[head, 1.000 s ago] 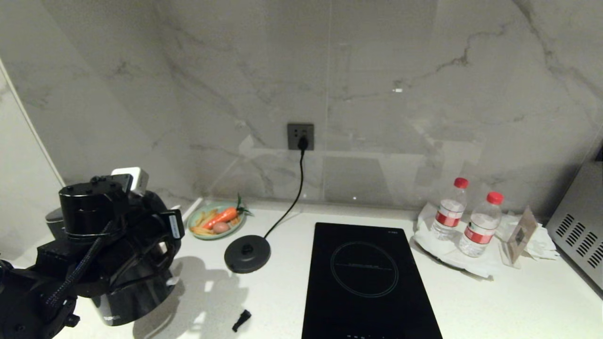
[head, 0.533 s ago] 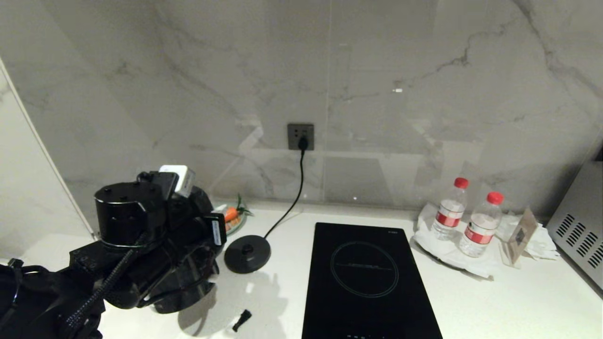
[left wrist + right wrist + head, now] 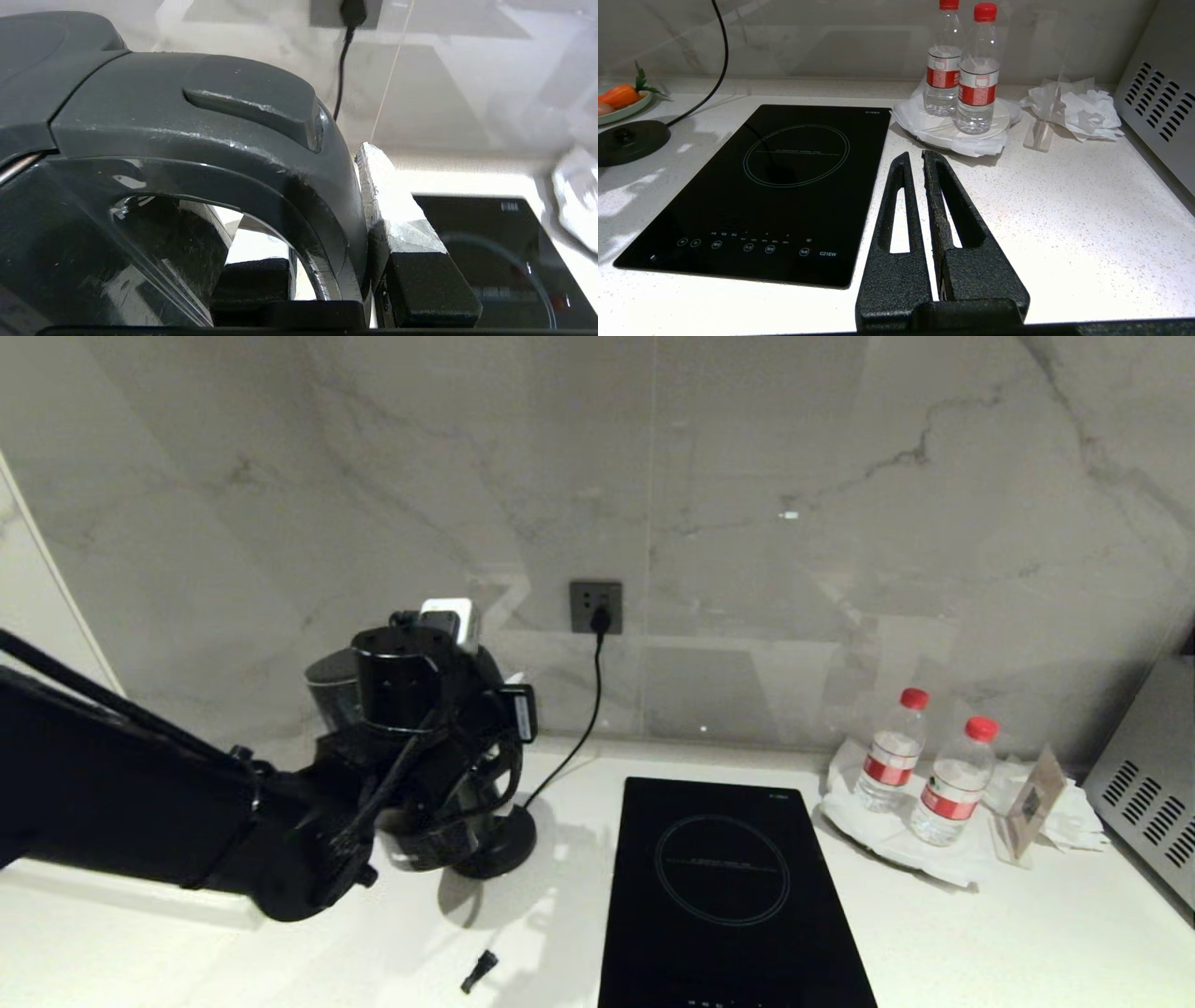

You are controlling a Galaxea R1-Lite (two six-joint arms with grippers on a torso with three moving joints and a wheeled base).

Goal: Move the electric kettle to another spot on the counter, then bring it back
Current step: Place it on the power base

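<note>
nearest the robot, the right end effector (image 3: 920,161) is hanging idle over the bare white tabletop (image 3: 1064,224), its two black fingers pressed nearly together and holding nothing. just ahead of it the black glass hob (image 3: 784,186) is lying flush in the stone, and along its front edge the small white print "c21ew" is reading clearly beside a row of touch icons too small to make out.

moving further in, a small black stray piece (image 3: 478,971) is lying on the tabletop, and beyond it the left end effector (image 3: 369,280) is clamped on the electric kettle (image 3: 411,775), its fingers (image 3: 420,275) pinching the curved handle from both sides. the kettle is riding in the air to the left of the round corded base disc (image 3: 495,845); whether the two are touching i cannot tell.

handling call: this looks like a rigid, glossy jug, slick on the body, so the handle is the sensible place to take hold. gripped at one side it is likely wanting to swing and tip, more so if there is water inside, which i cannot see.

further back, two water bottles (image 3: 924,770) with red caps and red-and-white labels are standing on white paper; their print is too small to read. at the wall, the plug is sitting in the grey socket (image 3: 596,607).
</note>
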